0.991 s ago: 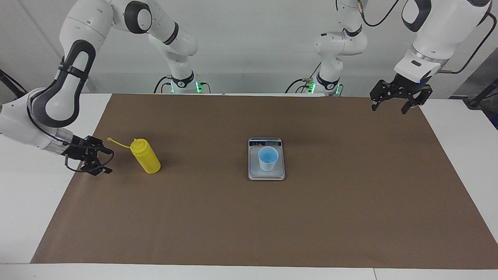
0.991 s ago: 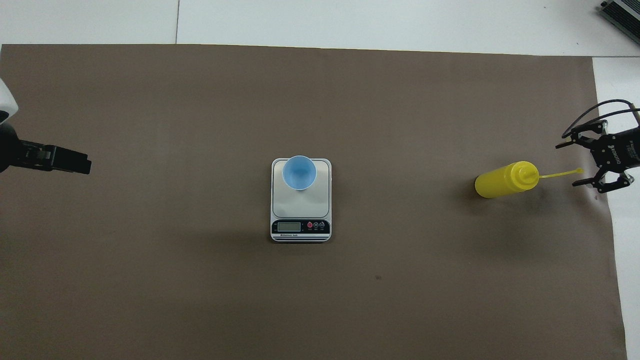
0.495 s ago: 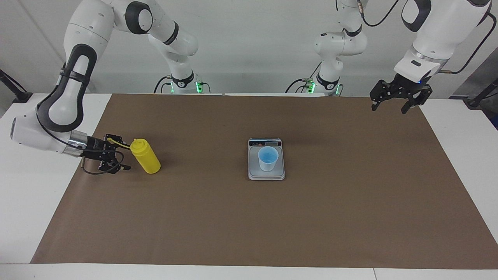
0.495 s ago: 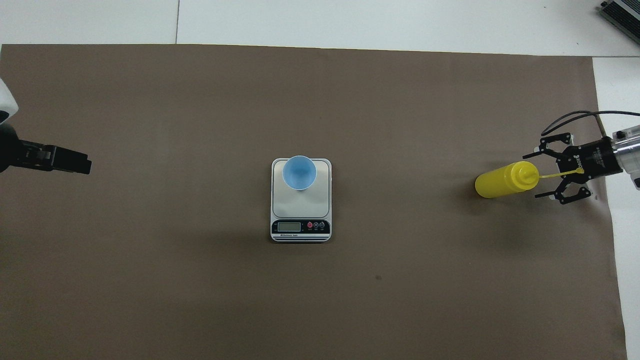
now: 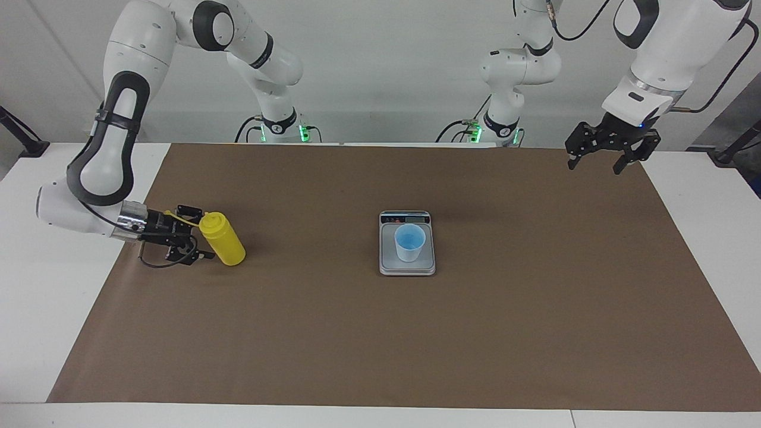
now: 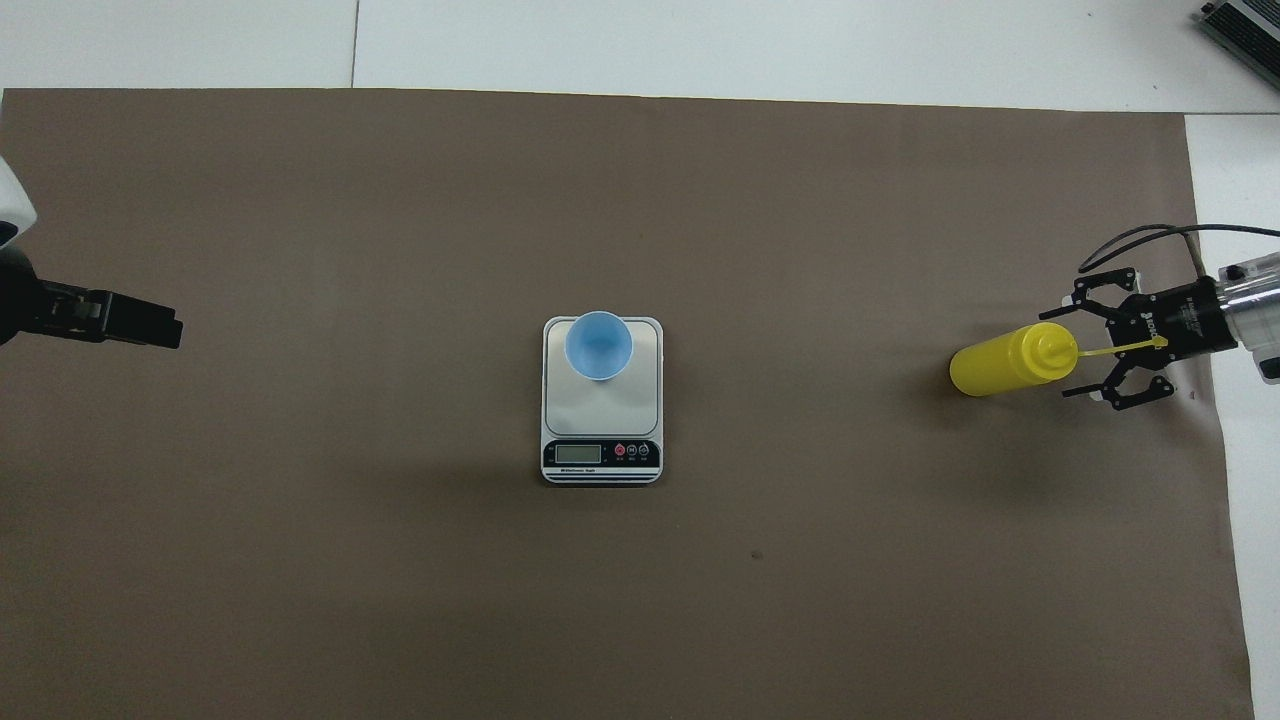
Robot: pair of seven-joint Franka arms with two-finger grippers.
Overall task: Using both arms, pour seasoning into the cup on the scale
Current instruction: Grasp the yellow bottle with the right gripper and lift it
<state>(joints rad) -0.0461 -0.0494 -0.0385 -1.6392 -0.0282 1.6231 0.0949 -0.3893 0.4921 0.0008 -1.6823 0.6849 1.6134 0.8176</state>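
The bottle (image 5: 222, 239) stands upright on the bench toward the right arm's end, well apart from the cup (image 5: 409, 242) on the scale (image 5: 407, 266). The right hand (image 5: 201, 235) reaches in slanting down from the side, open, its fingers (image 6: 1058, 313) flanking the nozzle end without gripping. It is much the nearer hand. The left hand (image 5: 596, 161) waits open, holding nothing, above the other end.

The right gripper (image 5: 199, 235) lies low and slanted, its 2 fingers spread apart. The left gripper (image 5: 596, 164) waits raised, fingers apart, pointing down.
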